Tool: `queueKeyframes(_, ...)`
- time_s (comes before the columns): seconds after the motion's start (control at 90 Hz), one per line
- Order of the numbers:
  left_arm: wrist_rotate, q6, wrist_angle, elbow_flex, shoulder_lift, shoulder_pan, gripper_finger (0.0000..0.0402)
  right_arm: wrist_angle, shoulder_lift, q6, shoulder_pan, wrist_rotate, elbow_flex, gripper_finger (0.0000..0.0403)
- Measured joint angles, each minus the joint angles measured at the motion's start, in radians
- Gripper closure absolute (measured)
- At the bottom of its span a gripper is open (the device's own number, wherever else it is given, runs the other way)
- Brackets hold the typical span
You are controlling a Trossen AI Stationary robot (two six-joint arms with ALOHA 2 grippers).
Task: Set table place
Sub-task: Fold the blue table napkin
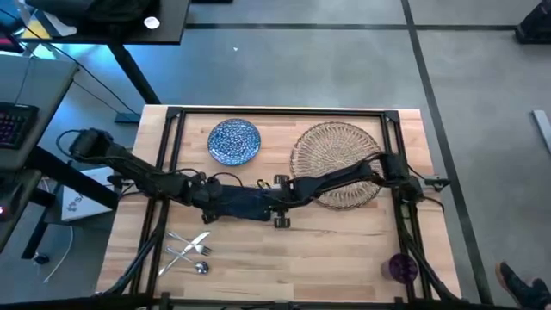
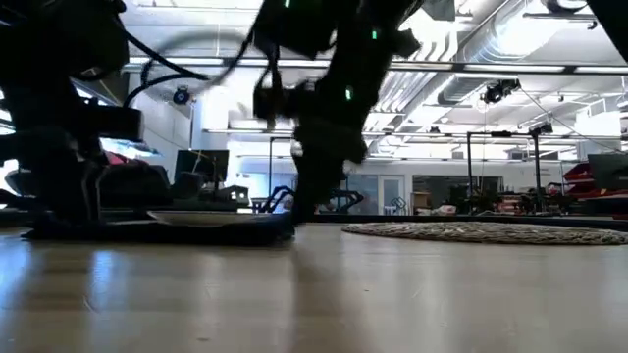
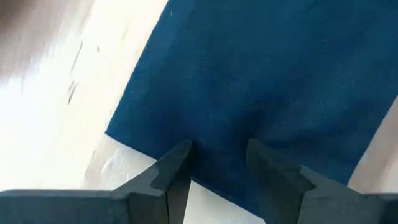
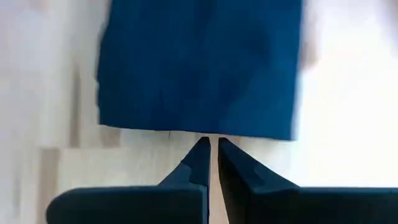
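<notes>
Both grippers flank the napkin (image 1: 245,204) for handling: left gripper (image 3: 217,165) parted over its edge, right gripper (image 4: 210,155) nearly closed, empty, just beside it.

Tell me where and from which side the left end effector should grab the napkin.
Judging by its pose, the near short edge. The napkin lies flat on the table, so only edges give a bite. The left end effector is open and already straddles that edge; come straight down and pinch. The right end effector, nearly shut, sits at the opposite edge.
</notes>
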Motion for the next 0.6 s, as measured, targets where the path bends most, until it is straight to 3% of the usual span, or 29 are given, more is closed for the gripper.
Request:
queueKeyframes(0.378,0.004,0.011,0.046,-0.007,0.004,0.002,0.0265,0.335,0.056,0.005,0.005,-0.034,-0.001,0.0403)
queueKeyframes(0.6,0.008,0.011,0.045,-0.007,0.004,0.002,0.0265,0.437,0.044,-0.019,-0.018,-0.034,0.0,0.0403)
